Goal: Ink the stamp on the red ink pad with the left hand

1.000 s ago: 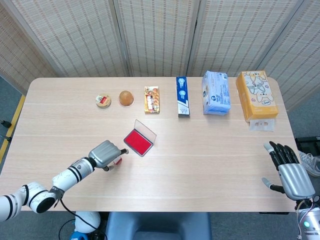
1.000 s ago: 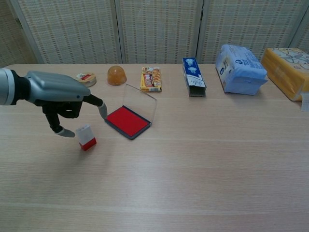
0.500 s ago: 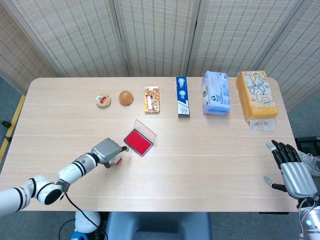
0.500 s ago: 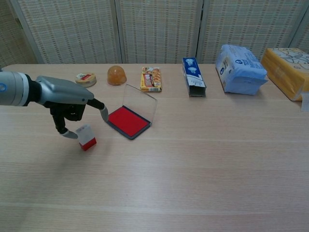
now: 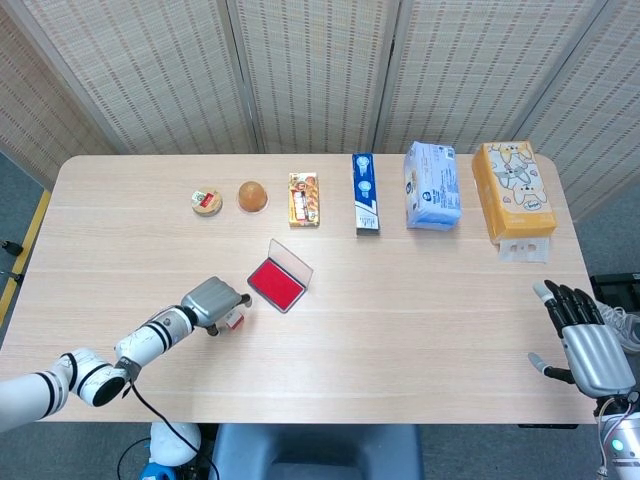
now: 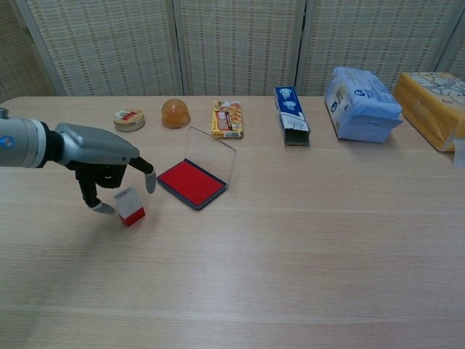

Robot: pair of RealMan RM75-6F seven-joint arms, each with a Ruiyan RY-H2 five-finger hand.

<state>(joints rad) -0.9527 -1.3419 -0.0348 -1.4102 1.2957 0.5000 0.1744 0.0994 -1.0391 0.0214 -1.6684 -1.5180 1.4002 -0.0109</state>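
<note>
The left robot hand hovers spread and empty over the small white-and-red block stamp standing just left of the open red ink pad; close thumb and fingertip squarely on its sides, keeping it upright

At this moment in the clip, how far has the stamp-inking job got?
Done: the red ink pad lies open, lid up. In hand: the left hand is poised over the stamp, fingers spread around it; the stamp stands on the table, not lifted, and contact can't be judged. Left: grip it, carry it to the pad and press. The right hand rests open at the table's edge.
</note>
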